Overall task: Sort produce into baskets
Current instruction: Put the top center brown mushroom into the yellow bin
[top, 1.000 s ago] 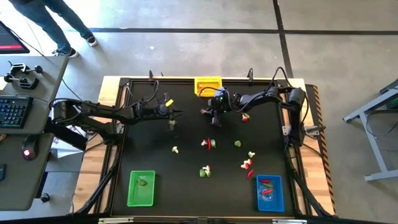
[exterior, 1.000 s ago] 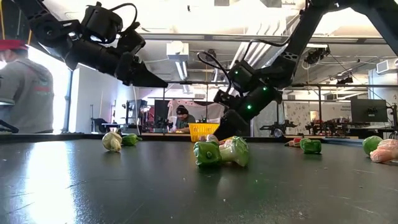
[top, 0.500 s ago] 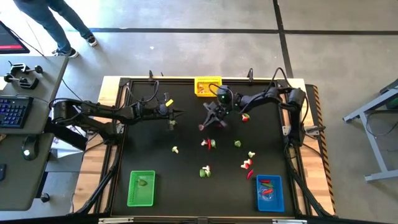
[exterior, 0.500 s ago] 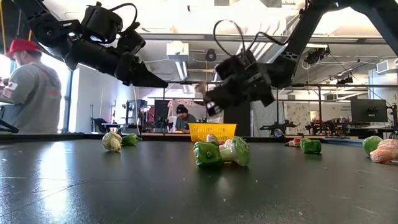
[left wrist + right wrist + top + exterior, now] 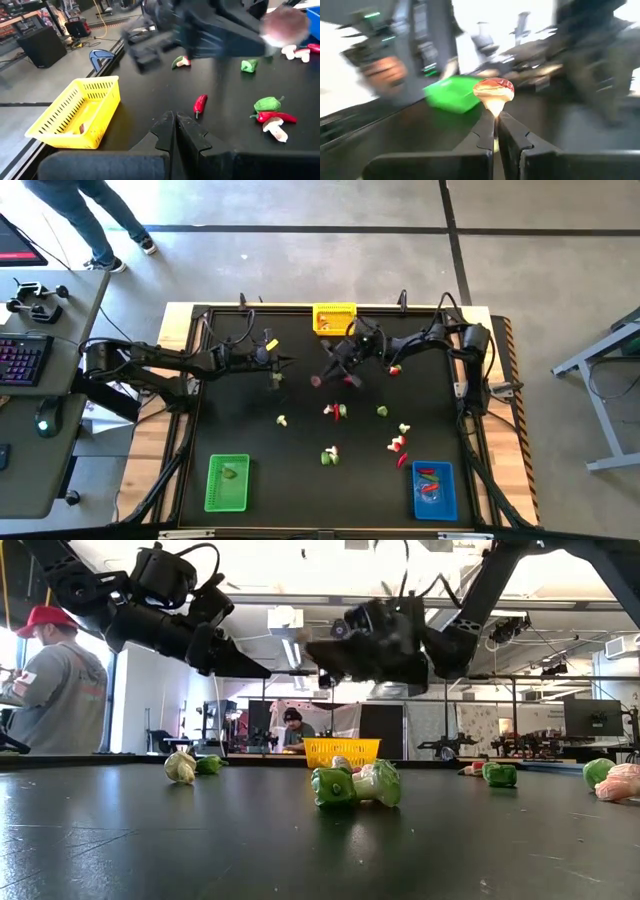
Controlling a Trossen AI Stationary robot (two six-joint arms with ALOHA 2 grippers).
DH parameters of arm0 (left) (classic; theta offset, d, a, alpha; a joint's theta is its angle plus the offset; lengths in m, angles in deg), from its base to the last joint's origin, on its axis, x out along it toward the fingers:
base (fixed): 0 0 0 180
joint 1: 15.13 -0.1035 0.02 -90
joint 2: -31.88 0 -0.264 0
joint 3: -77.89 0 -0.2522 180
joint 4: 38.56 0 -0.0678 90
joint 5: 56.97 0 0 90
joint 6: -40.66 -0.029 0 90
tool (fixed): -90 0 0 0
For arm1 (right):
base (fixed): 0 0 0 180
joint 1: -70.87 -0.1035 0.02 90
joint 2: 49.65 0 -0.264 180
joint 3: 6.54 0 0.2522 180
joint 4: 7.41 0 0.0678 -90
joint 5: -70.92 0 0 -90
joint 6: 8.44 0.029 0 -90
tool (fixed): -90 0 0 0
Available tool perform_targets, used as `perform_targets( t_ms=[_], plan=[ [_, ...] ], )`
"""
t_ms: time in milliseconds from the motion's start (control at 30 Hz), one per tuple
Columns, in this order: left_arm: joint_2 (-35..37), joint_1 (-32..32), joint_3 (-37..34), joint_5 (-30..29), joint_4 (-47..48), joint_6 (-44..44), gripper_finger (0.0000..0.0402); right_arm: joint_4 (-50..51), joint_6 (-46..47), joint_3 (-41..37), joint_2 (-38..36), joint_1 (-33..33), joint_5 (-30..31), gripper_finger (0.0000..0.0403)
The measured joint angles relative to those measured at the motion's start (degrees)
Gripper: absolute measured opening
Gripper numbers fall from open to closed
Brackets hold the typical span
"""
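Black counter (image 5: 240,420): my right claw (image 5: 495,116) is clamped on a mushroom (image 5: 493,93) near the yellow basket (image 5: 334,317); I'd swing slowly over it, left claw (image 5: 174,121) together.

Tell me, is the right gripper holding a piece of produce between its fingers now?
Yes: in the right wrist view the right gripper is shut on a mushroom piece, whose stem sits between the fingertips.
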Motion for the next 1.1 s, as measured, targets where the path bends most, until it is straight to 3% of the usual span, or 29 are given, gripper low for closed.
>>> perform_targets(
  t_ms=[133,233,467,567,633,800,1100],
  plan=[
    [0.0,0.0,0.0,0.0,0.0,0.0,0.0005,-8.2,1.1,0.0,0.0,-1.1,15.9,0.0],
    [0.0,0.0,0.0,0.0,0.0,0.0,0.0005,-10.1,-0.6,0.0,0.0,-2.8,33.7,0.0],
    [0.0,0.0,0.0,0.0,0.0,0.0,0.0005,-10.2,-14.5,0.6,0.0,-8.7,90.7,0.0],
    [0.0,0.0,0.0,-0.1,-1.0,0.0,0.0005,-10.4,-18.5,1.6,0.0,-9.3,107.4,0.0],
    [0.0,0.0,0.0,-0.1,-1.7,0.0,0.0005,-10.6,-19.6,2.0,0.0,-9.0,113.0,0.0],
    [0.0,0.0,0.0,-0.1,-2.2,0.1,0.0005,-14.2,-19.7,2.1,0.0,-7.0,119.1,0.0],
    [0.0,0.0,0.0,-0.1,-2.1,0.1,0.0005,-17.3,-21.7,2.1,0.0,-4.7,123.2,0.0]
  ],
)
